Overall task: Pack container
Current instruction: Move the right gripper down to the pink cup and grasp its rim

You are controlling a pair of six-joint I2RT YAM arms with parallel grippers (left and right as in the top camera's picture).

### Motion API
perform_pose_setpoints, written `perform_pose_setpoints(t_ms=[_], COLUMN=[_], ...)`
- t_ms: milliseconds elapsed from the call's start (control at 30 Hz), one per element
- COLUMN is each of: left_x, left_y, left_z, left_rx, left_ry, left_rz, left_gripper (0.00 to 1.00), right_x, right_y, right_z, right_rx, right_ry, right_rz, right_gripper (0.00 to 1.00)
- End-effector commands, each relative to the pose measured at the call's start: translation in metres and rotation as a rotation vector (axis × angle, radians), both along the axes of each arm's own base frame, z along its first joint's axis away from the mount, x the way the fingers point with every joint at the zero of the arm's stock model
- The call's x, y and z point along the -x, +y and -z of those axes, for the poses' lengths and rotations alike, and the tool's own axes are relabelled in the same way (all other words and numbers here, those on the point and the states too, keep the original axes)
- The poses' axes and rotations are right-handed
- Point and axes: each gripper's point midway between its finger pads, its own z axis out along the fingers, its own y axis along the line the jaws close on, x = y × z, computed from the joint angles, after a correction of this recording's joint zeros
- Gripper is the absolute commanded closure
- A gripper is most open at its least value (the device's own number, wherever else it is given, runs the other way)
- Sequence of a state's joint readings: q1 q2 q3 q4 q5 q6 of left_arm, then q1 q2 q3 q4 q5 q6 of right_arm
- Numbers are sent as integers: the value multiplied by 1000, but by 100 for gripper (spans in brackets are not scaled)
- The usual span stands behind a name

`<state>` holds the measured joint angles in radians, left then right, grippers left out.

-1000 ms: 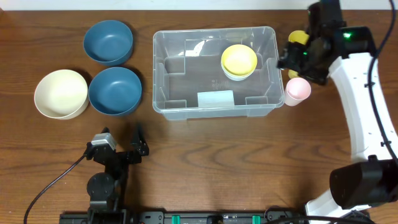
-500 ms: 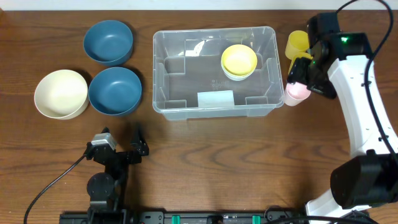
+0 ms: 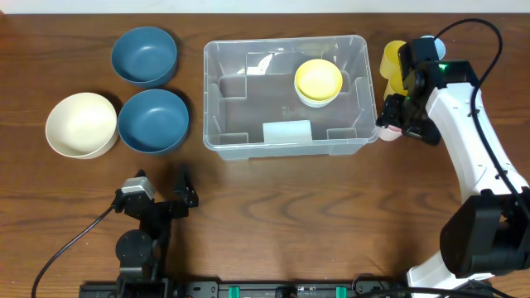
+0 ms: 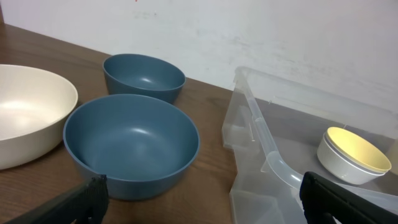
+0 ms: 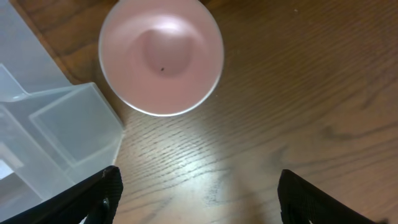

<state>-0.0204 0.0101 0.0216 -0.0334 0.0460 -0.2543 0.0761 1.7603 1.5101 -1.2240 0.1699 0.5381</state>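
The large clear plastic rectangular container (image 3: pixel 240 103) sits mid-table; just beside its right-hand near corner stands a round pink plastic cup (image 5: pixel 161 56), mouth up. The right gripper (image 5: pixel 202 196) hovers over it with fingers spread wide and nothing between them. The step looks to be picking that cup. The cup lies off the fingers' midline, so the gripper should shift over it before descending; the finger on the container's side should stay clear of the corner; then close on the cup's wall and lift straight. The left gripper (image 4: pixel 205 199), in front of the container's left end, is likewise spread and empty.

Counted:
- two dark blue bowls (image 3: pixel 145 55) (image 3: pixel 153 120) left of the container;
- one cream bowl (image 3: pixel 80 124) further left;
- one small yellow-lined white bowl (image 3: pixel 318 81) inside the container;
- one pink cup;
- two yellow cups (image 3: pixel 392 58) by the container's right far corner.
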Motion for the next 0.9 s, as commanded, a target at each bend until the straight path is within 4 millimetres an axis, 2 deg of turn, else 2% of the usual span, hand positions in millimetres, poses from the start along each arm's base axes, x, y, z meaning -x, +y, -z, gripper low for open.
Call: perform_pose_setpoints(t_ms=[0,300,433,600,867], left_x=[1,1,1,1,1], left_y=[3,3,3,3,3], left_z=[16,16,16,16,16], left_rx=[-18,-18,-18,-18,-18], left_ry=[48,48,48,48,48], left_rz=[-12,-12,-12,-12,-12], left_gripper=[2,2,2,2,2], right_x=[-2,-6,-6,-8,-9], right_y=[10,36,38,27,-3], right_z=[-1,-2,-2,-3,-3], right_rx=[-22,-29,-28,-14,-61], right_ry=[-16,-37,-36,-44,-37], right_rz=[-17,-92,-98,-71,-28], right_gripper=[19,19,20,19,17])
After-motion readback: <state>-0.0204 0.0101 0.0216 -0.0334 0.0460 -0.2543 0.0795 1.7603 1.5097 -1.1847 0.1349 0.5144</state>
